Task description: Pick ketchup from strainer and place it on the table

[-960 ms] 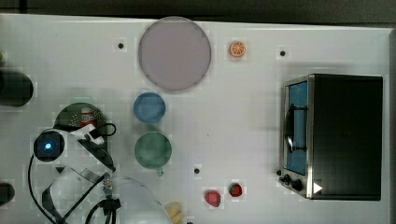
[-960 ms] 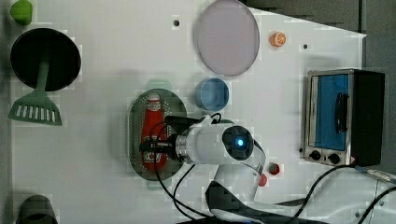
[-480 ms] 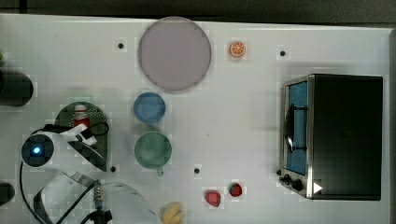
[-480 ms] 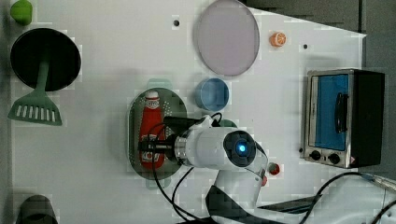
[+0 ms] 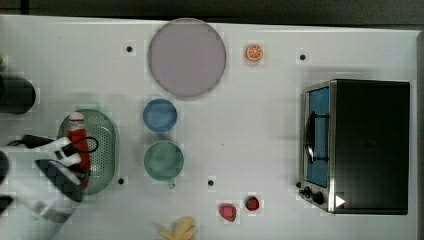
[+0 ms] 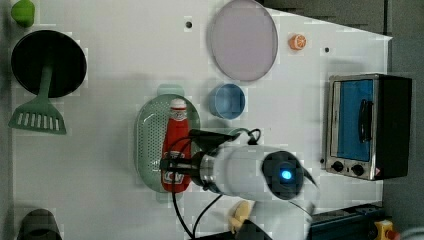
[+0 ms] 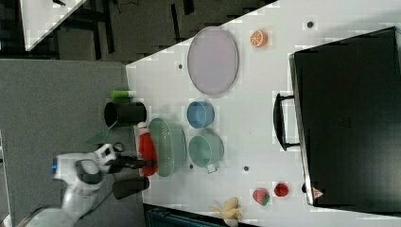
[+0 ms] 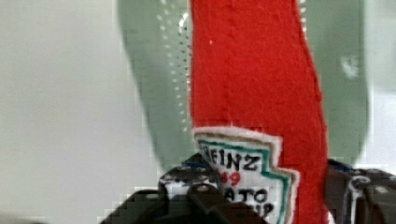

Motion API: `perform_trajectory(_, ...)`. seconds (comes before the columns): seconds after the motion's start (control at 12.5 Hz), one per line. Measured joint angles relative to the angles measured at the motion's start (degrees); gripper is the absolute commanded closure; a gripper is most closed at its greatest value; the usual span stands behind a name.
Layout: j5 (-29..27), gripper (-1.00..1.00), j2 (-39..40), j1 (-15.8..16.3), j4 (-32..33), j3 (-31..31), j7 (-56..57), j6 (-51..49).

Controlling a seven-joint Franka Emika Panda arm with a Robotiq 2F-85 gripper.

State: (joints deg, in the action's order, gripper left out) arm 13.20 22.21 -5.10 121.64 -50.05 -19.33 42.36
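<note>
The ketchup (image 5: 77, 136), a red bottle with a white cap and a white label, lies lengthwise over the pale green strainer (image 5: 106, 150) at the top view's left. My gripper (image 6: 172, 167) is shut on its label end. In the wrist view a finger stands on each side of the label, with the ketchup (image 8: 257, 93) reaching out over the strainer (image 8: 159, 84). In the right view the ketchup (image 7: 146, 144) sits off the strainer (image 7: 171, 146), held clear of it by my gripper (image 7: 144, 163). The white table (image 5: 250, 125) lies all around.
A blue bowl (image 5: 160, 115) and a green cup (image 5: 163, 160) stand just beside the strainer, a large grey plate (image 5: 186, 57) beyond them. A toaster oven (image 5: 355, 145) fills the top view's right. Toy fruit (image 5: 227, 211) lies near the front edge. A black pan (image 6: 47, 62) and green spatula (image 6: 37, 117) sit at the left view's left.
My arm has shifted toward the top view's left, uncovering more of the strainer and the ketchup. It looms larger in the left view. The grip on the bottle has held.
</note>
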Motion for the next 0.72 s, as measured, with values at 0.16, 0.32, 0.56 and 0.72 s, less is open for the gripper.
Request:
perform_trajectory(0.16, -4.14, -0.19, -3.62, -0.4, -5.82, -1.48, 0.57, -6.83)
perform_trajectory(0.32, -6.16, -0.19, -4.08, -0.87, -13.48, -2.29, 2.32, -14.09)
perform_trajectory(0.56, -6.92, -0.19, -4.32, -3.19, -21.21, -0.84, 3.99, -20.81)
perform_trajectory(0.72, -6.95, -0.19, -4.52, -6.05, -24.06, 1.54, 4.39, -23.0)
